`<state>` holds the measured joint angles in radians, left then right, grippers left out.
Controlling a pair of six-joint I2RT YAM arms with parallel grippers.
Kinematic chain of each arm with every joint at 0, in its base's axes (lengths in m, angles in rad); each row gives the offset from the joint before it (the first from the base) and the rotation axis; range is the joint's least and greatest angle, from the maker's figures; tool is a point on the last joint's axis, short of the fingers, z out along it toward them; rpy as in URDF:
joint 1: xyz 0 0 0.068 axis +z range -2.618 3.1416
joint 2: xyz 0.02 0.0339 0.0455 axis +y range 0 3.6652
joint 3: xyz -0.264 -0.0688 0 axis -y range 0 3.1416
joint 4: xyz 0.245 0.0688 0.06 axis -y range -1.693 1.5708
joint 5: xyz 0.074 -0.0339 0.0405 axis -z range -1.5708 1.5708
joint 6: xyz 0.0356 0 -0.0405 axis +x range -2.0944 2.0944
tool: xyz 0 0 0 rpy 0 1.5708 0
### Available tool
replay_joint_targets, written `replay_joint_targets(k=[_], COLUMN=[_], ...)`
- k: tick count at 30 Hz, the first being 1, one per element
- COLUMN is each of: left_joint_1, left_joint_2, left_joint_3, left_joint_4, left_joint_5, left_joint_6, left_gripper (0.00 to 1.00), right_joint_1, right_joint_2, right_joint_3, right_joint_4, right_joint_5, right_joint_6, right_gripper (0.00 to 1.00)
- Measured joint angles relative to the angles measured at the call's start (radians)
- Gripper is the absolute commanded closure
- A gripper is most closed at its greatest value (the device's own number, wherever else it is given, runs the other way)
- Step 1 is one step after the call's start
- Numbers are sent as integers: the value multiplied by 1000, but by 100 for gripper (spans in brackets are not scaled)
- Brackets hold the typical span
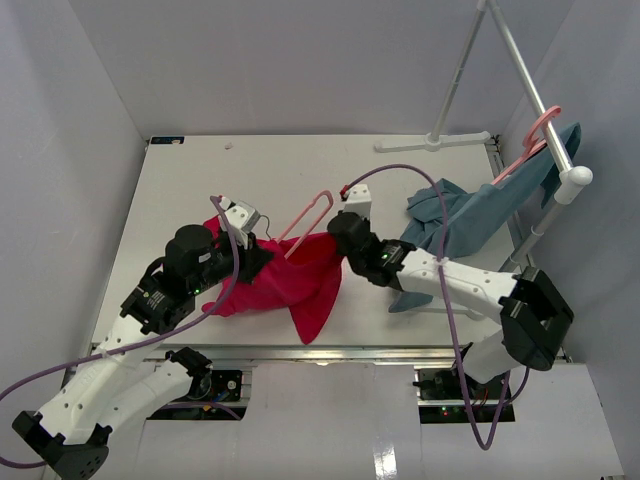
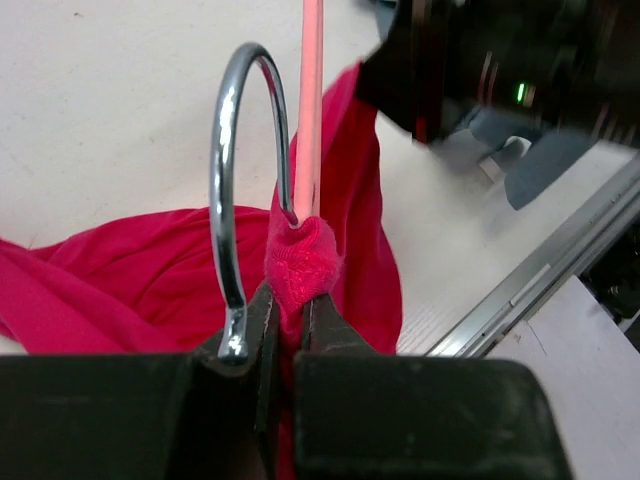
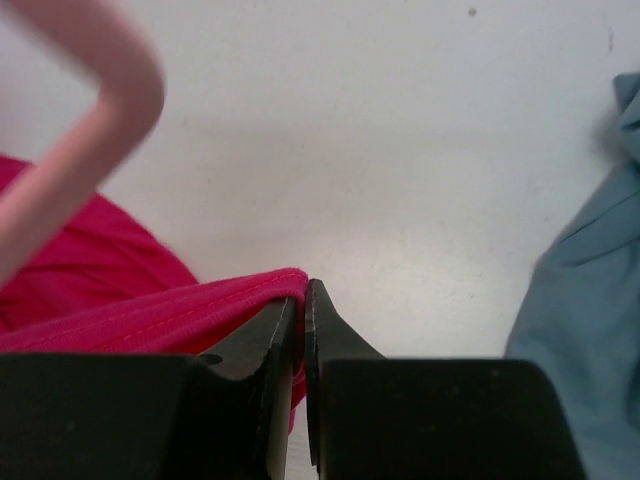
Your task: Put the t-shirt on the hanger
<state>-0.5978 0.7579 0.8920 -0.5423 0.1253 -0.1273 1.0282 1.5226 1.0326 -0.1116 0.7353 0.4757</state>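
A white tabletop point(image 1: 250, 170) is seen, with a silver-white rack point(image 1: 520, 60) standing at its far right. A blue-grey garment point(image 1: 470, 220) is hung from the rack on a second pink hanger point(image 1: 540, 130), and its lower part is draped onto the tabletop just behind the right forearm. The t-shirt point(image 1: 290, 285) is held up in crumpled folds near the front edge, between the two arms. The hanger point(image 1: 305, 215) is held up at a slant by the left fingers, with one end buried in the red cloth.

The left arm is stretched forward and to the right. A bunched wad of red fabric is pinched by the left fingers point(image 2: 268, 320) at the foot of the pink bar, beside a curved silver hook point(image 2: 225, 200). The right arm is extended leftward, low over the tabletop. The right fingers point(image 3: 290, 315) are pressed together on a folded edge of the t-shirt.
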Motion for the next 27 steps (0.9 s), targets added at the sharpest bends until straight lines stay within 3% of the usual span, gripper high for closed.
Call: replay_joint_targets(k=[9,27], left_joint_1=[-1,-1], left_joint_2=[-20,-6], left_joint_3=[-5,-28], left_joint_4=[-11,14], left_joint_5=[129,190], left_joint_6=[82,147], left_gripper=[100,100], right_joint_1=[-180,-354], right_joint_2=[-174,-121], right_joint_3=[2,192], right_joint_4=[16,-140], right_joint_5=[-199,-466], right_joint_6=[-100,-199], right_gripper=[92,92])
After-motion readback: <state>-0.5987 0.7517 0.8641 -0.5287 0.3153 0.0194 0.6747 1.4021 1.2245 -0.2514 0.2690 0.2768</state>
